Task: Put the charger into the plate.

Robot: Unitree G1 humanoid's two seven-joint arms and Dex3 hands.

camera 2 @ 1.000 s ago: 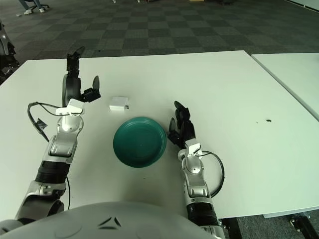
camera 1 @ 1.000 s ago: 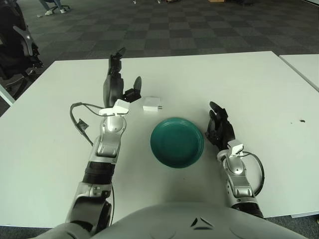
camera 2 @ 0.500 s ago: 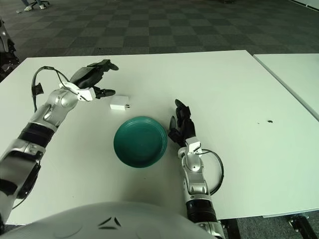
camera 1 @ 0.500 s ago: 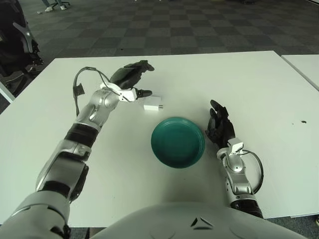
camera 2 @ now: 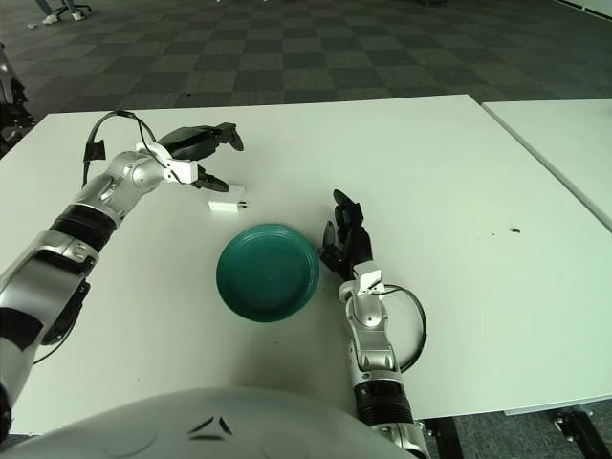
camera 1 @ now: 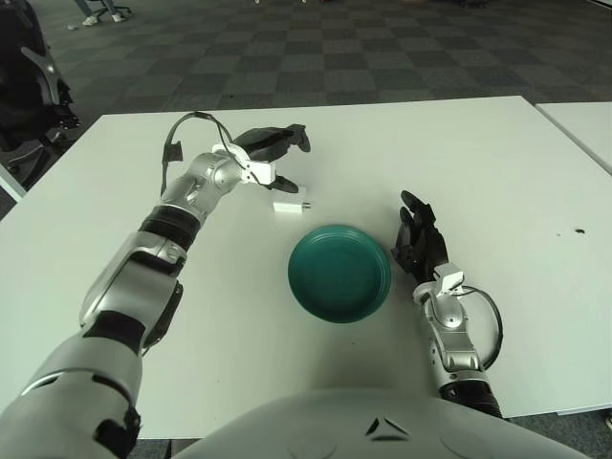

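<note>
A small white charger (camera 1: 287, 206) lies on the white table just beyond a dark green plate (camera 1: 339, 273). My left hand (camera 1: 274, 153) hovers over the table just behind and above the charger, fingers spread, holding nothing; it also shows in the right eye view (camera 2: 206, 153). My right hand (camera 1: 419, 244) hovers just over the table right of the plate, fingers relaxed and empty.
The white table (camera 1: 497, 172) stretches wide on all sides. A second white table (camera 1: 588, 124) stands at the far right across a narrow gap. A small dark speck (camera 1: 578, 230) lies on the table at right. Dark chairs (camera 1: 33, 86) stand beyond the left corner.
My left arm has swung down from upright and reached forward and right, so the hand now hovers close above the charger. The charger, plate and right hand have not moved.
</note>
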